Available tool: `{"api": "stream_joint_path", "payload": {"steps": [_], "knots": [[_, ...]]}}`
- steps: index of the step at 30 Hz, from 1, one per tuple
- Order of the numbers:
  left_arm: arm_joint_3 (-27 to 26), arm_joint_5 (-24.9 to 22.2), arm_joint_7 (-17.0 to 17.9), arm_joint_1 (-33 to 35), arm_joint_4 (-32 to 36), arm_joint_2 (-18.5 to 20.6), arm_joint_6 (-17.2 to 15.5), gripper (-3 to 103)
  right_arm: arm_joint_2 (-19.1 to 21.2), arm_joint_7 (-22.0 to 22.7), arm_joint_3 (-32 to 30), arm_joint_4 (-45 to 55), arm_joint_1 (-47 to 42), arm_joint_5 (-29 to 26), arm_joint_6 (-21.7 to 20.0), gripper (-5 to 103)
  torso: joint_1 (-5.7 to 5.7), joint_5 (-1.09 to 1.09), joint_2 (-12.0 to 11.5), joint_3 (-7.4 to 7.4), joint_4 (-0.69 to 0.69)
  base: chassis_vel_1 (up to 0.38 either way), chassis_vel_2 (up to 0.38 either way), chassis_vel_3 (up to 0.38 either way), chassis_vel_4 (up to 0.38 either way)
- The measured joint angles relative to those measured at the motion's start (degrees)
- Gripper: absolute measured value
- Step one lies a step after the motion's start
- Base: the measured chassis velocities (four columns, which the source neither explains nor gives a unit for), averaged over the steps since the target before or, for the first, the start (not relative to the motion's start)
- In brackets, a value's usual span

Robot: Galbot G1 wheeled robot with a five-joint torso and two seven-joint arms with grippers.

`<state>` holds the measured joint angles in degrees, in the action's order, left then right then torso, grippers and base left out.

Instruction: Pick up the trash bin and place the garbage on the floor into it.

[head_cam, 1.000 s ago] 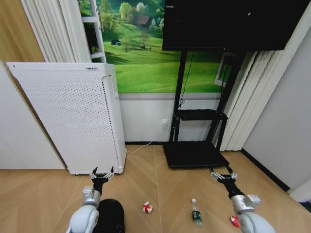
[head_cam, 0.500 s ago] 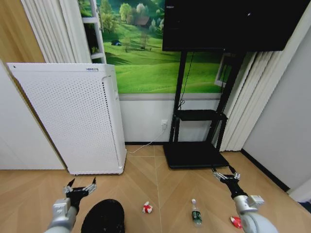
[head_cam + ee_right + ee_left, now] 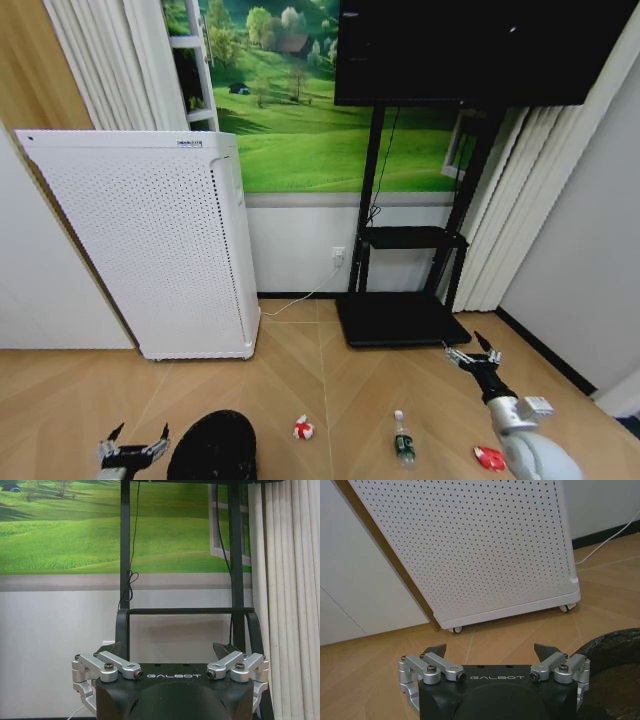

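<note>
The black round trash bin [image 3: 213, 447] stands on the floor at the lower left of the head view; its dark rim [image 3: 615, 645] also shows in the left wrist view. My left gripper [image 3: 134, 445] is open, low and just left of the bin, apart from it. On the floor lie the garbage pieces: a crumpled red-and-white wrapper [image 3: 303, 428], a small clear bottle with a green label [image 3: 403, 439] and a small red crushed piece [image 3: 490, 458]. My right gripper [image 3: 476, 355] is open and empty, raised above the floor at the right, beyond the red piece.
A tall white perforated appliance [image 3: 150, 240] on castors stands behind the bin against the wall. A black TV stand [image 3: 405, 318] with a screen fills the middle back. Curtains hang at the right. Wood floor lies open around the litter.
My left gripper has dropped down and swung left, from above the bin's far side to low beside the bin. The right gripper has drifted slightly right and up.
</note>
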<state>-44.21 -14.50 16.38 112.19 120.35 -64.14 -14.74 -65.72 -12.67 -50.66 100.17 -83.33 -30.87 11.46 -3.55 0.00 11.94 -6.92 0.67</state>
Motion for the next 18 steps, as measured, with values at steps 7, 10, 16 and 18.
{"api": "stream_joint_path", "payload": {"steps": [7,10,16,18], "knots": [[1.9,0.2,0.2,-0.8,-2.3,-1.8,-1.7,99,-0.7,-0.2,0.3,-0.2,0.2,0.1,0.1,100,-0.01,0.01,0.0,-0.03,-0.01,0.000,0.000,0.000,0.000],[3.4,-1.0,0.1,-3.0,-4.3,-2.1,-2.5,99,-1.3,-0.4,0.7,-0.4,0.1,0.5,0.3,100,-0.02,0.01,0.1,-0.04,0.01,0.000,0.000,0.000,0.000],[5.1,-2.5,-1.7,-5.6,-6.7,-1.9,-1.6,99,-1.9,-0.5,1.0,-0.4,0.2,1.0,0.3,100,-0.03,0.00,0.1,-0.06,0.00,0.000,0.000,0.000,0.000],[5.7,-3.1,-2.0,-6.2,-7.2,-1.9,-1.5,100,-2.0,-0.5,1.0,-0.4,0.2,1.1,0.3,100,-0.02,0.01,0.1,-0.06,0.01,0.000,0.000,0.000,0.000]]}}
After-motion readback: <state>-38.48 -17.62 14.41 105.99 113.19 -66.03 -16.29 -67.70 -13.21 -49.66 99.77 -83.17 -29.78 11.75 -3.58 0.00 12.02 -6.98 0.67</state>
